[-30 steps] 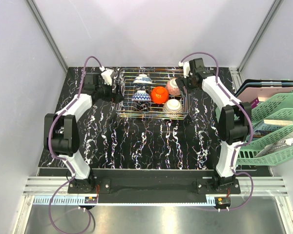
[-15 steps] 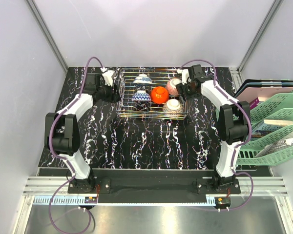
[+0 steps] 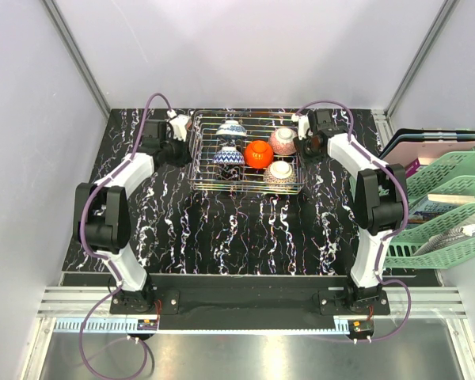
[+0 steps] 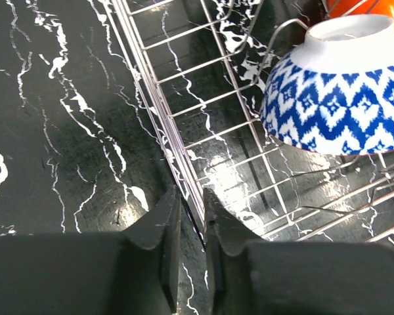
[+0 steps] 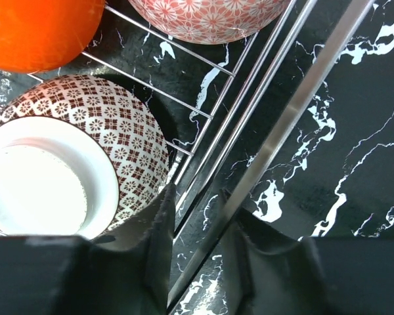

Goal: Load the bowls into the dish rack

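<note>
Gripping the dish rack [image 3: 245, 188] at nine and three o'clock, my left end effector [image 4: 190, 197] and right end effector [image 5: 196, 197] pinch its rim wires. The bowls [image 3: 229, 157] sit inside, so loading looks done. Next, I judge, comes a release by both end effectors.

Left arm [image 3: 129, 169] and right arm [image 3: 355, 153]: white curved links between bulky black joint housings; black bases [image 3: 134, 299] fixed on a black plate; a purple cable [image 3: 324, 101] loops along each arm; fingers [image 4: 164, 223] dark grey, matte, tapering to blunt tips.
</note>
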You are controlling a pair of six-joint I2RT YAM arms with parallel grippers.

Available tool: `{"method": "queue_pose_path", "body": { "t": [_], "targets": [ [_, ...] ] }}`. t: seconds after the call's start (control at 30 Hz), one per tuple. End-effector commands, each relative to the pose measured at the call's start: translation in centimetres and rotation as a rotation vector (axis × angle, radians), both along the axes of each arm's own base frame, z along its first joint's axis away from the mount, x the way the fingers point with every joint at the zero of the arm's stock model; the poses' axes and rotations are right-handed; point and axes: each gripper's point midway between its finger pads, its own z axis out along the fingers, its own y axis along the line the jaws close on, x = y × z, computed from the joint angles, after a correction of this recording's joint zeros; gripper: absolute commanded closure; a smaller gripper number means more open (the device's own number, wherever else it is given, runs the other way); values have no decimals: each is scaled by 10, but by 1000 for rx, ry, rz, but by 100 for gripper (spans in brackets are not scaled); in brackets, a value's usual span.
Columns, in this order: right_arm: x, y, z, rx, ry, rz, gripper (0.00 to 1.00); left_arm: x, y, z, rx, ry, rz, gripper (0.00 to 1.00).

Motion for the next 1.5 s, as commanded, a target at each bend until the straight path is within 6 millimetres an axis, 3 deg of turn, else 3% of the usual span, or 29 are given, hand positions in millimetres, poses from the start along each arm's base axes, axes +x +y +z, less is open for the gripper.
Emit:
{"method": "queue_pose_path", "body": {
  "t": [0.0,0.1,0.43,0.77,1.03,1.1,1.17,1.37,1.47],
  "targets": [
    [-9,16,20,60,-27,45,73,-16,-7,-9,18,12,-51,93],
    [-13,20,24,82,-29,53,76,-25,-8,-12,20,23,-60,100],
    [-29,21,27,106,-15,61,85,-69,-14,-14,-2,58,-118,100],
    [-65,21,21,129,17,48,84,-102,-17,-31,-5,107,-153,100],
    [-64,24,28,123,-8,58,80,-105,-18,-25,-13,98,-158,100],
    [-62,23,28,112,-16,64,77,-105,-19,-22,-18,93,-164,88],
    [-61,22,27,103,-16,62,76,-105,-20,-20,-23,90,-166,88],
    [-54,21,26,90,-22,67,76,-109,-24,-19,-44,94,-184,100],
    [-50,21,26,85,-26,65,76,-110,-24,-19,-43,93,-189,100]
  ]
}}
